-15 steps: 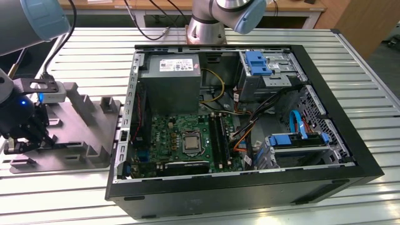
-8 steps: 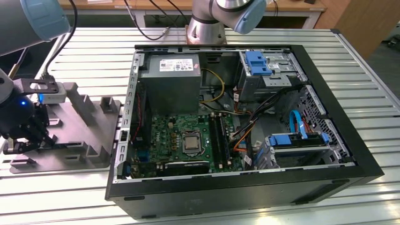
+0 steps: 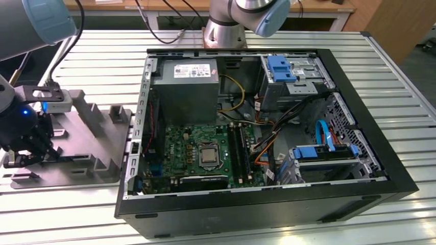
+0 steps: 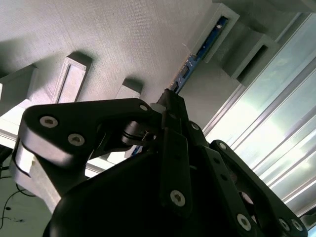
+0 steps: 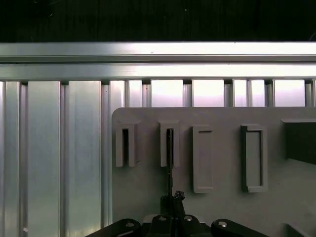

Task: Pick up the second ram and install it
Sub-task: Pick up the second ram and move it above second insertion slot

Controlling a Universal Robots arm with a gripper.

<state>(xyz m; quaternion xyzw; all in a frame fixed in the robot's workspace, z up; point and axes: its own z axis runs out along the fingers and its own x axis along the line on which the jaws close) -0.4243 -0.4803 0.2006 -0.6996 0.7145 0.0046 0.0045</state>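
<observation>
Jaws of the gripper [image 4: 170,101] are pinched tight on one end of the ram stick [image 4: 200,49]. In both wrist views the thin blue stick [image 5: 169,163] stands on its edge, its far end inside a slot of the grey holder [image 5: 227,163]. In the exterior view the gripper [image 3: 30,155] hangs over that holder [image 3: 81,166] on the metal table [image 3: 388,76], beside the open computer case [image 3: 272,209] with its green board [image 3: 194,145].

The second ram [image 4: 200,52], a narrow blue circuit-board stick, stands on its long edge, its far end in a slot of the grey holder [image 4: 98,29] and its near end pinched in the gripper [image 4: 170,101].
</observation>
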